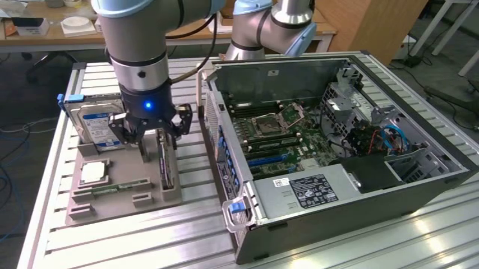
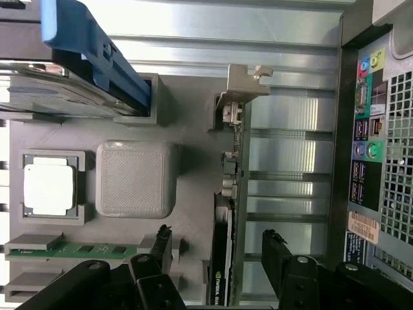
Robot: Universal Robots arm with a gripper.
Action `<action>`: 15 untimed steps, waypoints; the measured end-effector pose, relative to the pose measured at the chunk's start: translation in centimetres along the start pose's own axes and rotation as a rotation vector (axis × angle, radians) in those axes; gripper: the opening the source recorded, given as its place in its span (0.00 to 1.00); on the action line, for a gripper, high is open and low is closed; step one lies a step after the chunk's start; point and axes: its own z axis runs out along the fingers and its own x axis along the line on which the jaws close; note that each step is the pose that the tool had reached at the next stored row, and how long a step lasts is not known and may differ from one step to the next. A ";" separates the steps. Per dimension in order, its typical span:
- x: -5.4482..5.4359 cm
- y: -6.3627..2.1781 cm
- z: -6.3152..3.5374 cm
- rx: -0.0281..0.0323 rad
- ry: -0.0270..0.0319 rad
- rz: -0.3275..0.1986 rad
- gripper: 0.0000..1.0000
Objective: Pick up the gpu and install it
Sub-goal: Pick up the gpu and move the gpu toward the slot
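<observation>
The gpu (image 1: 166, 168) (image 2: 221, 261) stands on its long edge in a slot of the grey holder tray (image 1: 112, 212) (image 2: 193, 161), right underneath the gripper (image 1: 153, 140) (image 2: 218, 248). In the wrist view its black cooler faces one finger, and its silver end bracket (image 2: 244, 84) sticks up at the end of the card farthest from the gripper.

The gripper hangs over the card with its jaws apart, one finger on each side. The fingers (image 2: 274, 252) leave a gap on both faces of the card, so they straddle it without pinching, and the tool has hold of nothing.

Just beside the gripper, on the side away from the computer, a hard drive (image 1: 101, 123) with a blue-and-white label stands upright in the same tray, with a blue carrier (image 2: 97, 58) clipped along it. A little further out on that side a square processor (image 1: 95, 171) (image 2: 48, 187) lies flat in its pocket. Next to it a narrow green memory stick (image 1: 112, 188) (image 2: 84, 248) rests in a long groove. A raised grey block (image 2: 135, 177) sits between the processor and the card.

On the other side of the gripper, near the tray, the open computer case (image 1: 337, 145) (image 2: 368, 161) lies with its green motherboard (image 1: 284, 134) facing up. Tray and case both rest on a slotted aluminium table (image 1: 389, 246).
</observation>
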 end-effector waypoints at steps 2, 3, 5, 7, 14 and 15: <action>0.0 -0.01 0.29 0.0000 -0.0001 0.000 0.67; 0.0 -0.01 0.46 0.0000 0.0000 0.000 0.67; 0.0 -0.04 0.83 0.0000 -0.0001 0.000 0.67; 0.0 -0.07 1.14 0.0000 -0.0001 0.000 0.67; 0.0 -0.10 2.04 0.0000 0.0000 0.000 0.67; 0.0 -0.11 2.16 0.0000 0.0000 0.000 0.67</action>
